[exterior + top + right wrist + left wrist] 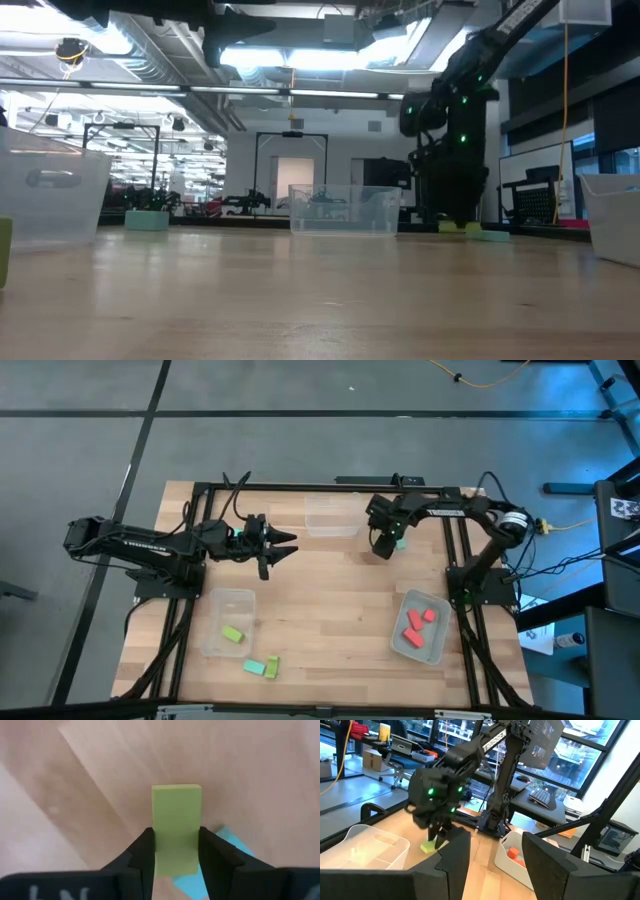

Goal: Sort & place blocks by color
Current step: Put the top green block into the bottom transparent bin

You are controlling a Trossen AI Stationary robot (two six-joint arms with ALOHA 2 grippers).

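Wooden surface (pixel 320 610) underfoot of both arms: nearest, a lime block (pixel 232 633) lies in a clear bin (pixel 226 622), teal and lime blocks (pixel 262 667) just outside it, red blocks (pixel 418 624) in the right bin (pixel 420 626). Farther back, the right gripper (pixel 175 851) has its jaws clamped on a lime-green block (pixel 176 825), a teal block (pixel 235 847) beneath. The left gripper (pixel 278 546) hangs over the surface, jaws apart.
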